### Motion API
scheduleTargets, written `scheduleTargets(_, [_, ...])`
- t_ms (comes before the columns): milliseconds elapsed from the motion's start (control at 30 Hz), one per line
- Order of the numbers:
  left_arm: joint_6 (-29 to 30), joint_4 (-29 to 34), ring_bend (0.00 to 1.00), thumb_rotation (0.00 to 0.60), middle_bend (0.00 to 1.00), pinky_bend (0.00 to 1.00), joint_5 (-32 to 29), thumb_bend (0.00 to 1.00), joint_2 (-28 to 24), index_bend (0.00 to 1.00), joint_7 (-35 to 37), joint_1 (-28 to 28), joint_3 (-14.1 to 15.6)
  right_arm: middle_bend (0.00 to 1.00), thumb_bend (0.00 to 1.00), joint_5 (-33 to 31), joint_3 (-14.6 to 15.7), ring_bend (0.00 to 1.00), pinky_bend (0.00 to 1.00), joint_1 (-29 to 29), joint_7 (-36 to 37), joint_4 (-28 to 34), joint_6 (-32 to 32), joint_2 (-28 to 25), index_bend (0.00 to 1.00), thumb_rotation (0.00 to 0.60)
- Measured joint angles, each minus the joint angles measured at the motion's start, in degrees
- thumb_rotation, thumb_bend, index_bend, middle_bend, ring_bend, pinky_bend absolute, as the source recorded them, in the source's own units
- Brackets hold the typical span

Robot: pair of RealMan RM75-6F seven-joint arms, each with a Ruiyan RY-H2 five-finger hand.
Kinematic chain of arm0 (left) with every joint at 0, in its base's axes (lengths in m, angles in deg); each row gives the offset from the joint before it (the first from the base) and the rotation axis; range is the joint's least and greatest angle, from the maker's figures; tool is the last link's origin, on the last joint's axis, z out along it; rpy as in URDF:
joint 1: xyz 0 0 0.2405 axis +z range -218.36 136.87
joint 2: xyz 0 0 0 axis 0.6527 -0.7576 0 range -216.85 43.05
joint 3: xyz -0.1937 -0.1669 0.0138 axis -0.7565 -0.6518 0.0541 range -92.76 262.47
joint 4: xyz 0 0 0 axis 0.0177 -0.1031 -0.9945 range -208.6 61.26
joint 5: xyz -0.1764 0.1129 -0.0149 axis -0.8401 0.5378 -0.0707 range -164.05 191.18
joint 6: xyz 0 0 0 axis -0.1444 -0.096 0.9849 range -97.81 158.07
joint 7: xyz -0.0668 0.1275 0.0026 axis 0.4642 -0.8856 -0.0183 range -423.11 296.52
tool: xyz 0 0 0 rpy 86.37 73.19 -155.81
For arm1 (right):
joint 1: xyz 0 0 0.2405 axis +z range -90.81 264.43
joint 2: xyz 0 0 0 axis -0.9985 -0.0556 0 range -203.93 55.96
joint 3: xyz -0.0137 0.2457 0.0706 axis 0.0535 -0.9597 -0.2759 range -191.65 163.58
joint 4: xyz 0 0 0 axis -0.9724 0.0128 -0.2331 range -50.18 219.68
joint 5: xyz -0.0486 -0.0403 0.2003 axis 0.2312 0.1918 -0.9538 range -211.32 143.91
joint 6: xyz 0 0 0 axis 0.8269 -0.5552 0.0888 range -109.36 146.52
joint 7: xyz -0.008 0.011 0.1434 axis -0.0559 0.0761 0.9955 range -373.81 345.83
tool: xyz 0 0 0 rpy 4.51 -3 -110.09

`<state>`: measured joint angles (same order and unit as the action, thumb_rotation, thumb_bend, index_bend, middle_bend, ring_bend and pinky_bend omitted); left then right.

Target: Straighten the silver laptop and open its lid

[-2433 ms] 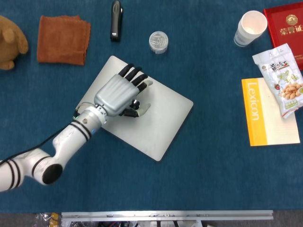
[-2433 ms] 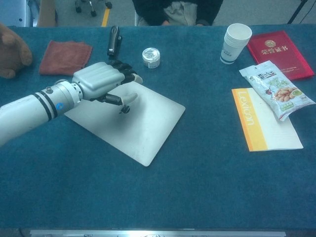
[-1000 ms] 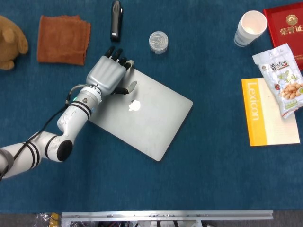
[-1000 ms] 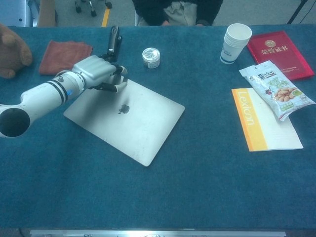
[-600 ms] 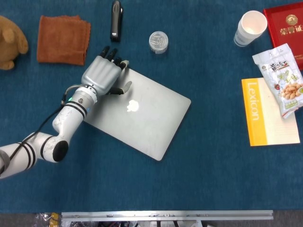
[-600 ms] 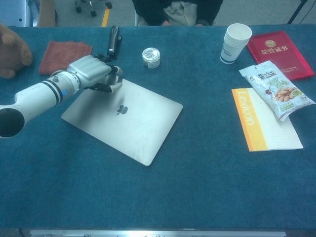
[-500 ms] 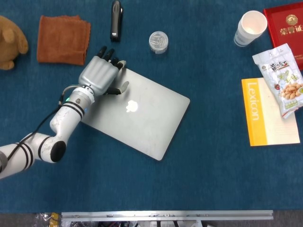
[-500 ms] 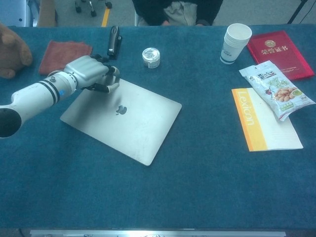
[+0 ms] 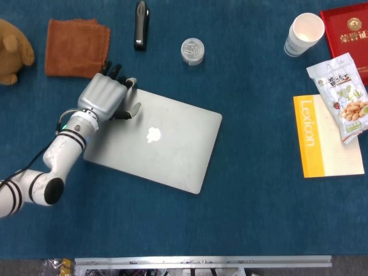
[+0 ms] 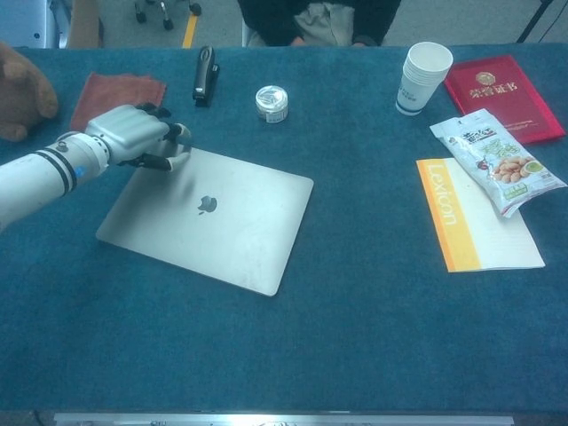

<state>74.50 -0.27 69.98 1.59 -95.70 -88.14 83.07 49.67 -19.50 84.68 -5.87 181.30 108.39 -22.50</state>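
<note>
My left hand (image 9: 104, 95) sits at the far left corner of the silver laptop (image 9: 154, 139), fingers curled over that corner with the thumb lying on the lid — I cannot tell whether the fingertips hook the edge or only press on it, because the back of the hand hides them in the head view. In the chest view the same hand (image 10: 133, 135) shows its dark fingertips bent down at the corner, holding nothing. My right hand is in neither view.

The laptop lies closed and flat on the blue worktop (image 9: 247, 207), logo up, its edges skewed a little against the worktop's front edge.

Beyond the hand lie an orange cloth (image 9: 77, 48), a black stapler (image 9: 140, 24) and a small round clear-lidded tin (image 9: 192, 50). A brown plush toy (image 9: 12, 50) is cut off at the left edge. Well apart on the right stand a paper cup (image 9: 303, 33), a red booklet (image 9: 347, 26) cropped by the frame, a snack packet (image 9: 342, 95) and a yellow-and-white book (image 9: 325, 135) — the packet overlaps the book's top corner.
</note>
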Motion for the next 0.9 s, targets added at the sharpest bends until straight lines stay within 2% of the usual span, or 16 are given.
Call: scheduleTargets(900, [3.99, 7.60, 0.00, 0.000, 0.26, 0.00, -0.11, 0.36, -6.24, 0.12, 0.47, 4.53, 3.23, 0.02, 0.27, 0.91, -0.03, 0.00, 0.06, 0.26, 0.47, 0.69, 0.51, 0.10, 0.00, 0.600])
